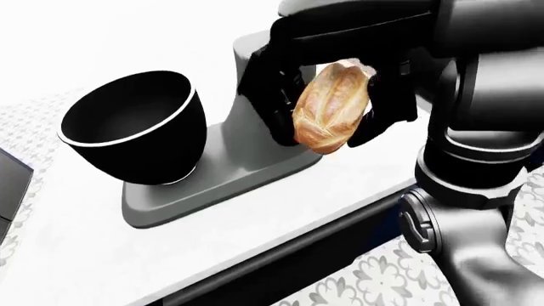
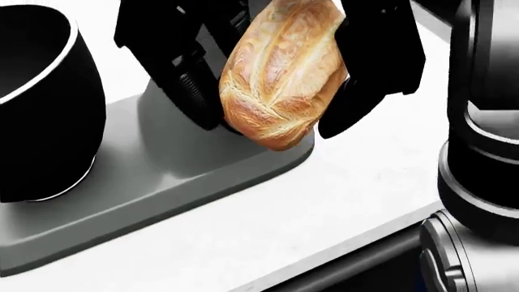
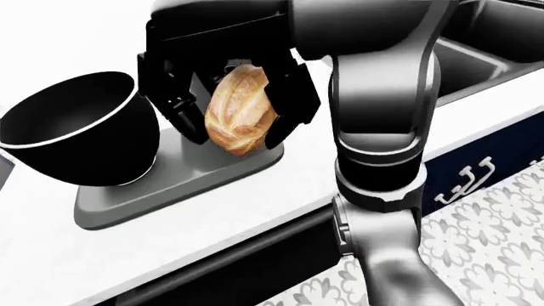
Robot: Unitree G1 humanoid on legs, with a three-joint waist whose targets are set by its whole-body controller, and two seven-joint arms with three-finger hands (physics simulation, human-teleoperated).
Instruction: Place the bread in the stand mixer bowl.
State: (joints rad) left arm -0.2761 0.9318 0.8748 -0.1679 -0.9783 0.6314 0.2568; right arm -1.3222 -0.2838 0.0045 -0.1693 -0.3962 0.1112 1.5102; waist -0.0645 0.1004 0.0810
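Above the mixer base (image 1: 212, 185), right hand (image 1: 327, 105) fingers clamp the bread (image 1: 331, 105), right of the bowl (image 1: 132, 127).

The bread (image 2: 280, 76) is golden-brown with paler cream streaks along its crust, clasped by the right hand (image 1: 327, 95) — matte black fingers (image 2: 369, 67). Left of the hand, the bowl (image 1: 136, 127) is glossy black with a thin white rim line. Beneath the hand the mixer base (image 1: 229, 172) is grey, the counter (image 1: 76, 255) white — the floor (image 3: 485, 236) below carries a grey-and-white floral tile pattern.
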